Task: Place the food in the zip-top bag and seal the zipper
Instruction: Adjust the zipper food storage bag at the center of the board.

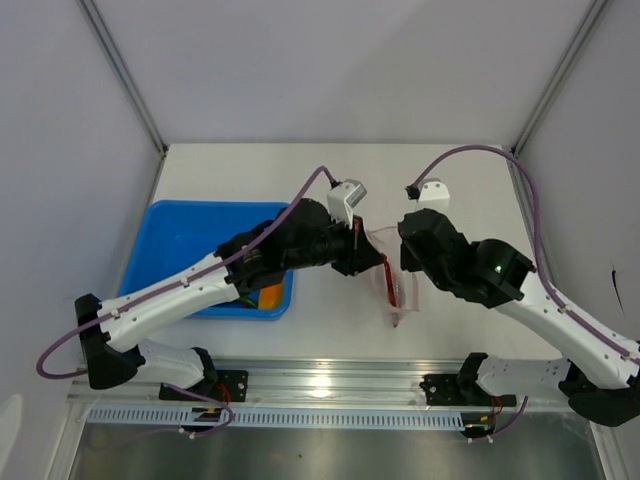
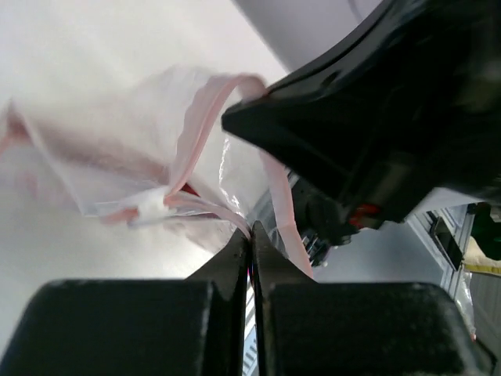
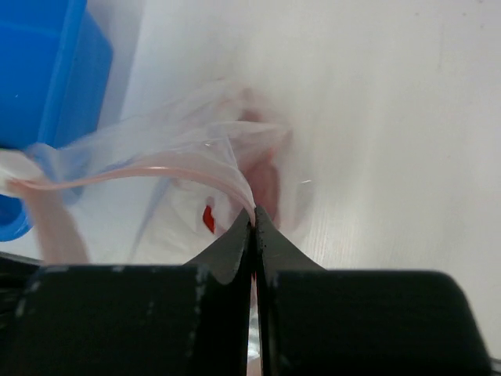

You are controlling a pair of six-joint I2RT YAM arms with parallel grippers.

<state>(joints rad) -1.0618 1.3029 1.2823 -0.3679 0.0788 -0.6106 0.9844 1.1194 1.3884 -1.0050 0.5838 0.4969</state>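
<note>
Both arms lean in over the desk (image 1: 240,170), left hand (image 2: 250,235) and right hand (image 3: 254,215) each pinched tight on the zip-top bag (image 1: 392,292) at its zipper (image 2: 196,133). The left arm covers part of the blue tray (image 1: 180,240), orange fruit (image 1: 270,296) inside.

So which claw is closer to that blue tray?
Left. The left claw pinches the bag a little way right of the blue tray; the right claw holds the bag's other side, farther off.

Bright, even light; blurred wrist-view close-ups.
</note>
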